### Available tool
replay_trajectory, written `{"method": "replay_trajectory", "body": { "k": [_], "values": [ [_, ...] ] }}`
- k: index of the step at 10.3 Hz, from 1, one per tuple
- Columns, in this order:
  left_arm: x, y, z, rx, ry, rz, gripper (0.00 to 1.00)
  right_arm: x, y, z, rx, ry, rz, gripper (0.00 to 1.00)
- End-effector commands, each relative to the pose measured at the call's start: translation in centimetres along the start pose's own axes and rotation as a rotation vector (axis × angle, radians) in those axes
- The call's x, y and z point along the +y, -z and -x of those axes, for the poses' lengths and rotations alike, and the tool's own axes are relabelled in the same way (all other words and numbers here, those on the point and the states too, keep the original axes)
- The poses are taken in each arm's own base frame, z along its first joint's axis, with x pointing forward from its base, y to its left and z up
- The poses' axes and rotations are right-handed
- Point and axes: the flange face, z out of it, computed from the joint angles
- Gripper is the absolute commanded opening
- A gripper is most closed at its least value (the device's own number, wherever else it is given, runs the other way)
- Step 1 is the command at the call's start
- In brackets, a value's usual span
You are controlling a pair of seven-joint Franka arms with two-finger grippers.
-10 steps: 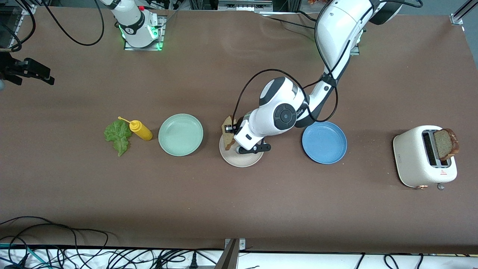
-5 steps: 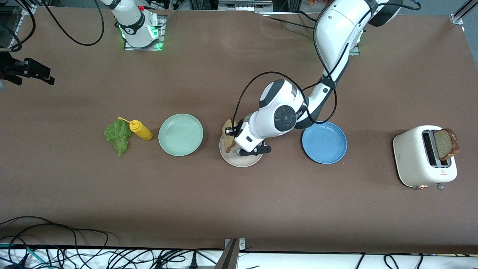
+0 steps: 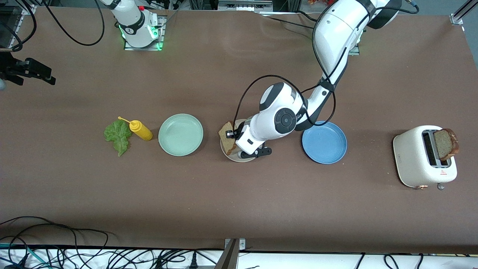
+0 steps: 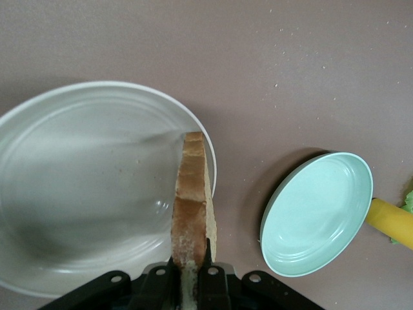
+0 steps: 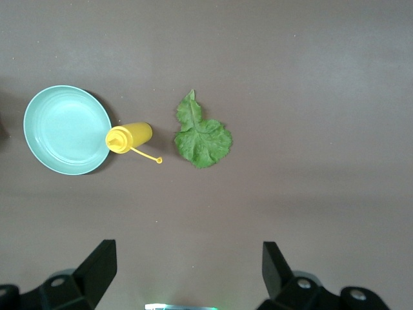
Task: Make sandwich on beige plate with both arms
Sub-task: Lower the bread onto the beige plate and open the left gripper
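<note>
Bread slice point(image 3: 225, 135) for the sandwich is held on edge over the beige plate point(image 3: 239, 158), clamped by its crust in the closed left gripper point(image 3: 235, 144); in the left wrist view the slice point(image 4: 191, 200) stands upright above the plate's rim point(image 4: 97, 87). Going across the front view from the right arm's end of the table: the lettuce leaf point(image 3: 118, 136) lies flat, close to the yellow squeeze bottle point(image 3: 140, 130), which stands upright just beside the mint-green plate point(image 3: 180, 134). Next comes the beige plate, at the middle of the table, then the blue plate point(image 3: 324, 142). Well apart, toward the left arm's end, the white toaster point(image 3: 424, 156) carries a second bread slice point(image 3: 446, 144) standing in its slot. The right gripper point(image 5: 187, 274) waits with jaws spread wide and empty, high over the lettuce leaf and the bottle.
</note>
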Motion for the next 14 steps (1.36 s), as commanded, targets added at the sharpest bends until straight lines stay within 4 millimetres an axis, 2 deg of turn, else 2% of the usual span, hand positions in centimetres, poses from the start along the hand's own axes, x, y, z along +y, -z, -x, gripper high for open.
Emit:
{"method": "replay_trajectory", "body": {
  "k": [1, 5, 6, 7, 8, 9, 10, 12, 13, 14],
  "values": [
    [0.2, 0.0, -0.6, 0.004, 0.005, 0.023, 0.00, -0.1, 0.5, 0.1, 0.001, 0.014, -0.015, 1.00],
    [-1.0, 0.8, -1.9, 0.020, -0.019, 0.016, 0.00, 0.0, 0.5, 0.2, 0.001, 0.008, -0.015, 1.00],
    [-1.6, 1.4, -2.7, 0.028, -0.019, 0.017, 0.02, 0.0, 0.4, 0.1, 0.000, 0.009, -0.015, 1.00],
    [-2.7, 2.1, -3.7, 0.032, -0.019, 0.016, 0.10, 0.0, 0.5, 0.2, 0.001, 0.006, -0.015, 1.00],
    [-3.2, 2.3, -4.1, 0.030, -0.043, 0.014, 0.33, -0.1, 0.5, 0.2, 0.001, 0.000, -0.015, 1.00],
    [-3.4, 2.2, -4.1, 0.029, -0.047, 0.011, 0.70, -0.1, 0.5, 0.2, 0.001, -0.006, -0.015, 1.00],
    [-3.5, 2.0, -4.1, 0.026, -0.044, 0.008, 1.00, -0.1, 0.4, 0.1, 0.002, -0.008, -0.022, 1.00],
    [-4.0, 1.7, -4.1, 0.019, -0.038, 0.001, 1.00, 0.2, 0.4, -0.1, 0.018, -0.009, -0.017, 1.00],
    [-4.3, 2.0, -4.4, 0.020, -0.032, 0.002, 1.00, 0.4, -0.4, -0.8, 0.027, -0.010, -0.002, 1.00],
    [-5.0, 2.5, -4.9, 0.008, -0.022, -0.005, 1.00, 2.0, -1.2, -1.0, 0.025, -0.041, -0.014, 1.00]
  ]
}}
